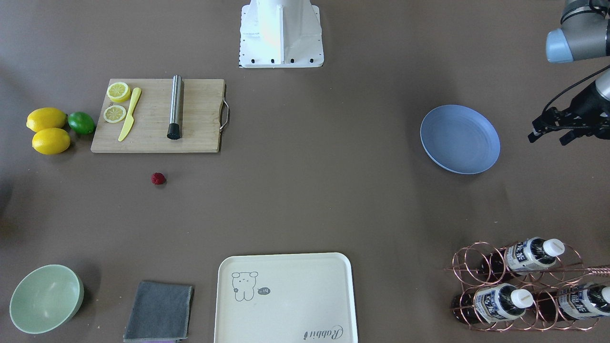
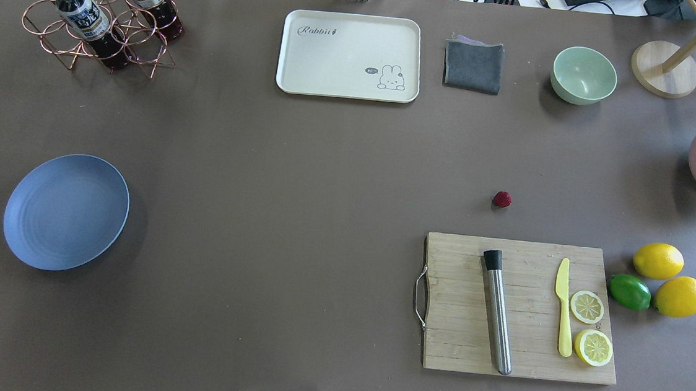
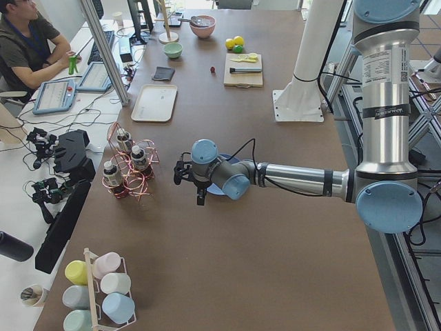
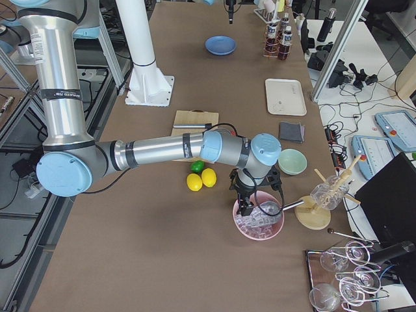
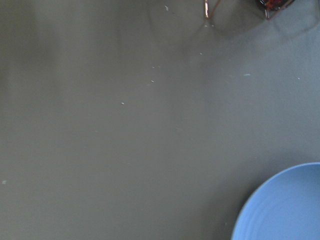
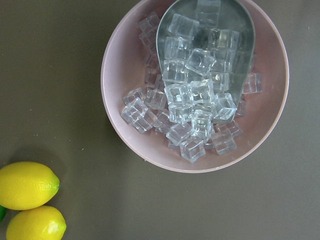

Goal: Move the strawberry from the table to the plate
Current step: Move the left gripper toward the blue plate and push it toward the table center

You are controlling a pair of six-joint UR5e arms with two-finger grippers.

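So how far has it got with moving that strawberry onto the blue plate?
Nothing looks done: the strawberry lies on the table beside the cutting board, and the plate is empty. Nothing is in hand: the left gripper hangs empty near the plate, the right gripper over a bowl of ice. Picking, carrying, placing remain.

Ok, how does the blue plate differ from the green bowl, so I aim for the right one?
Colour: the plate is light blue, the bowl pale green. Shape: the plate is shallow and wider, the bowl deep and narrower. Place: the plate sits on the robot's left side, the bowl at the far right beside the grey cloth. Both are round, matte, empty and upright on the table.
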